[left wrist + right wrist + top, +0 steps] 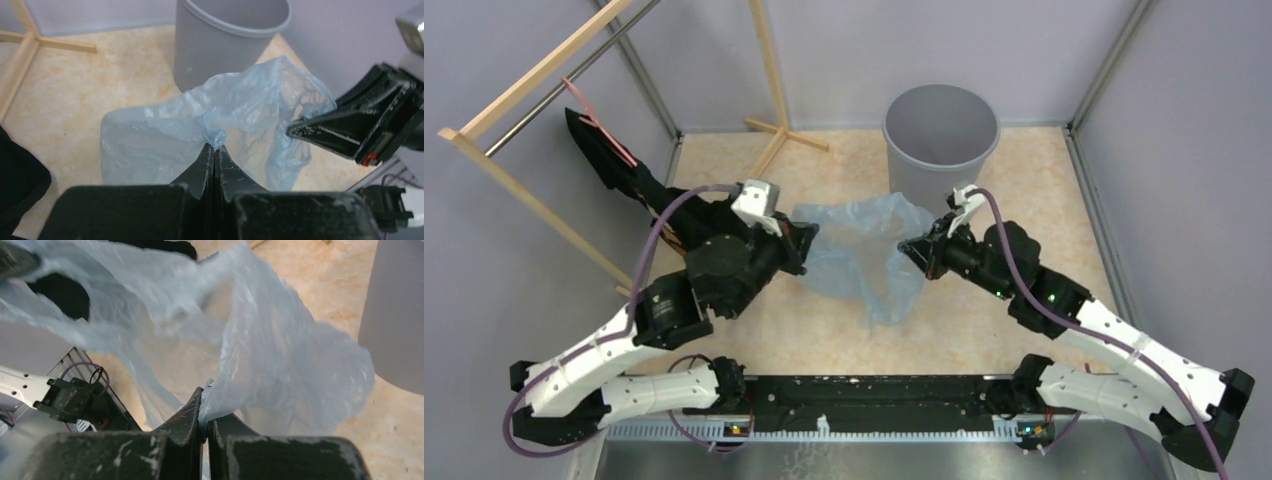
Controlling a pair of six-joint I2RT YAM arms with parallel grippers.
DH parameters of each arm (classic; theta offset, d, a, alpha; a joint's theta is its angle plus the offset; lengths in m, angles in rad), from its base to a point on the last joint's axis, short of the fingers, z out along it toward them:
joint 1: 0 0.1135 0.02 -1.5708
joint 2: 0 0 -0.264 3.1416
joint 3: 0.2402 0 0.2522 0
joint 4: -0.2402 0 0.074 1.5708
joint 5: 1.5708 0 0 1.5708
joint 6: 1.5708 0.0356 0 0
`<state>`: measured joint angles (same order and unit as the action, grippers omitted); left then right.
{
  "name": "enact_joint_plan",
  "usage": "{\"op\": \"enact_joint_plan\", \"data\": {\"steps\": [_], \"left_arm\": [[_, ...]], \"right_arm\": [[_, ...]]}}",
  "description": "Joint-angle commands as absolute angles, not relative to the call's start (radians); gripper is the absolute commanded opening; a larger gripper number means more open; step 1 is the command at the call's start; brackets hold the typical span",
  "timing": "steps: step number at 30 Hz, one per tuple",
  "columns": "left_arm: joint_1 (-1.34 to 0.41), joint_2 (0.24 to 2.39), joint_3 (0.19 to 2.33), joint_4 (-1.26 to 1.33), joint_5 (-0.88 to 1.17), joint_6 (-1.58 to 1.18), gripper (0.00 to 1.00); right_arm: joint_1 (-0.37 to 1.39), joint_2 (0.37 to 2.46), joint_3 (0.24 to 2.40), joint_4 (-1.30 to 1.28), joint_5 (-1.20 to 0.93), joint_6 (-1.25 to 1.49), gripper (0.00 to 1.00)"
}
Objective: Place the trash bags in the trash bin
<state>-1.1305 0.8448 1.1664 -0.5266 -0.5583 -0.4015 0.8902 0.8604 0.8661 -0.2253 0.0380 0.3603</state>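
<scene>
One trash bag (864, 262), stretched left-right, edges pinched by left claw (214, 152) and right claw (203, 412)

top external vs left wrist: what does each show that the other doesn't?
Only top external: the pink strap on the black cloth, and the whole right arm down to its base. Only left wrist: a close look at the left pincer, shut on a bunched fold of the trash bag. Both: the trash bin upright beyond the bag, and the right pincer at the bag's far edge.
</scene>
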Motion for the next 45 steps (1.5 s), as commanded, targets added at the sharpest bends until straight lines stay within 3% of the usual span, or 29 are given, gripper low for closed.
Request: {"op": "enact_joint_plan", "data": {"steps": [1, 7, 13, 14, 19, 27, 30, 35, 45], "left_arm": [[-1.128, 0.748, 1.106, -0.472, -0.7, -0.31, 0.0], [-1.129, 0.581, 0.931, -0.566, -0.738, -0.362, 0.0], [-1.129, 0.581, 0.894, -0.565, -0.791, -0.316, 0.0], [-1.128, 0.585, 0.884, -0.53, -0.787, -0.292, 0.0], [-1.129, 0.627, 0.821, -0.381, -0.775, -0.181, 0.0], [-1.129, 0.668, 0.776, -0.398, -0.739, -0.143, 0.0], [-1.128, 0.661, 0.78, -0.39, -0.7, -0.137, 0.0], [-1.127, 0.649, 0.785, -0.416, -0.641, -0.147, 0.0], [-1.127, 0.571, 0.778, -0.423, -0.592, -0.152, 0.0]], "right_arm": [[0.898, 0.82, 0.733, -0.225, 0.049, 0.378, 0.04], [0.897, 0.689, 0.489, -0.225, 0.048, 0.538, 0.38], [0.896, 0.63, 0.607, -0.353, 0.209, 0.482, 0.78], [0.897, 0.638, 0.641, -0.361, 0.231, 0.467, 0.8], [0.896, 0.718, 0.781, -0.407, 0.348, 0.419, 0.86], [0.866, 0.844, 1.005, -0.579, 0.642, 0.395, 0.99], [0.753, 0.915, 1.089, -0.581, 0.601, 0.36, 0.99], [0.447, 1.034, 1.205, -0.524, 0.308, 0.39, 0.99], [0.359, 1.334, 1.439, -0.529, 0.512, 0.611, 0.98]]}}
